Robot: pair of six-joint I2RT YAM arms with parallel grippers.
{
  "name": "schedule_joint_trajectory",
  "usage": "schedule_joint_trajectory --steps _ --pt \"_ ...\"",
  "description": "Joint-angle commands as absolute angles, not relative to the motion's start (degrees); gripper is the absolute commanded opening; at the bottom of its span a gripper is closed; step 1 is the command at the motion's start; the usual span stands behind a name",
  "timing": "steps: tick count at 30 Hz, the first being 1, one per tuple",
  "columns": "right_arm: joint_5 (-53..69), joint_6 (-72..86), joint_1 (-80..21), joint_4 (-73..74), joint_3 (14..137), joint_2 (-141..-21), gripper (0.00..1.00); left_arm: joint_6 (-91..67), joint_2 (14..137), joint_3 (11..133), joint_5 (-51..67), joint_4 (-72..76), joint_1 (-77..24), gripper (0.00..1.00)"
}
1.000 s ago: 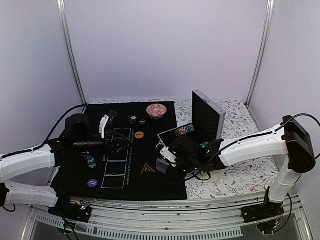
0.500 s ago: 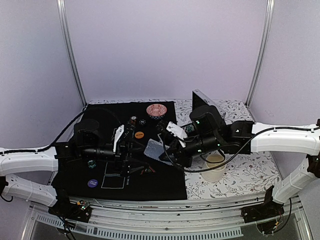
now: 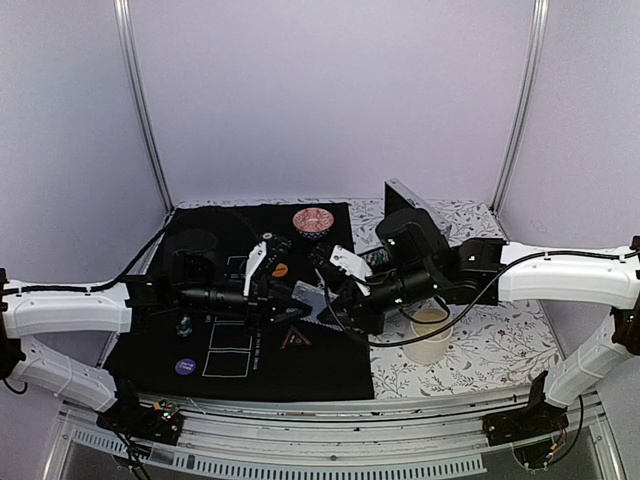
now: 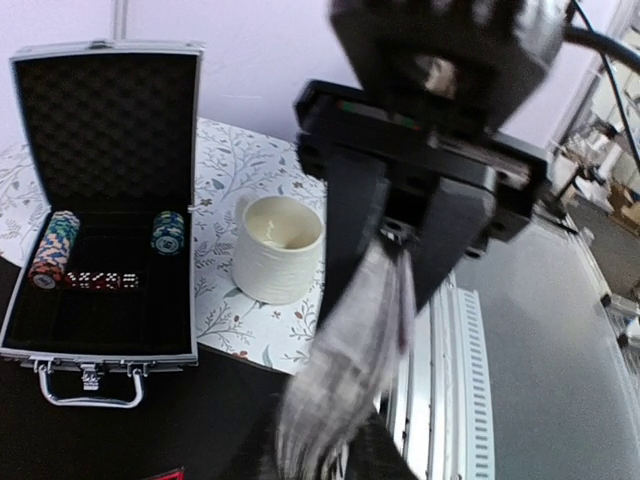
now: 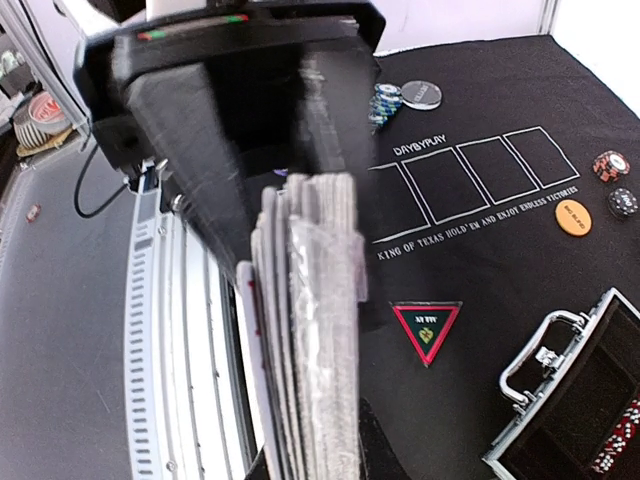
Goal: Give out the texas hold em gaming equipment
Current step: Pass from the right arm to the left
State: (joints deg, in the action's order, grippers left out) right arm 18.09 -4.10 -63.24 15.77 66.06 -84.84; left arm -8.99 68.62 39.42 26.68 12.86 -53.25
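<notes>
Over black felt mat (image 3: 300,385) on floral counter (image 3: 490,350), pinching 1 stack of playing cards (image 5: 315,300) on edge in the right hand (image 3: 325,300), pressed together on it in mid-air. Flanking the stack's far end with the left hand (image 5: 290,195), being too blurred to tell whether gripping or merely beside. Leaving red triangle marker (image 5: 426,325) and orange disc (image 5: 573,217) lying flat on the mat beneath, 2 pieces apart.

"DAYBYPLAY" on black mat (image 5: 500,285), "KING OF TEXAS HOLD'EM" printed below it
</notes>
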Motion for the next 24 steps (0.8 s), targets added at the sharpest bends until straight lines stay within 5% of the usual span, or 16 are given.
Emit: schedule_joint_trajectory --steps 1,3,6,10,16,24 --pt "19.6 -5.3 -63.7 15.3 67.7 -84.6 0.02 -10.2 69.6 40.8 27.8 14.8 -53.7 0.00" --pt "17.3 -5.6 -63.7 15.0 66.8 -83.1 0.09 -11.6 69.1 40.4 28.0 15.2 -53.7 0.00" --pt "7.1 -6.0 -63.7 14.0 64.3 -80.2 0.59 -15.2 67.6 39.7 23.6 15.4 -53.5 0.00" --pt "-4.5 -11.6 -65.1 11.1 60.2 -76.5 0.99 -22.0 66.1 39.2 22.6 14.4 -51.9 0.00" --pt "-12.6 -34.1 -70.6 -8.6 48.6 -70.8 0.99 -35.1 66.8 39.1 26.3 14.6 -50.5 0.00" --pt "-14.4 -44.8 -70.7 -14.0 51.1 -77.0 0.99 -41.4 66.3 39.4 28.6 15.7 -50.3 0.00"
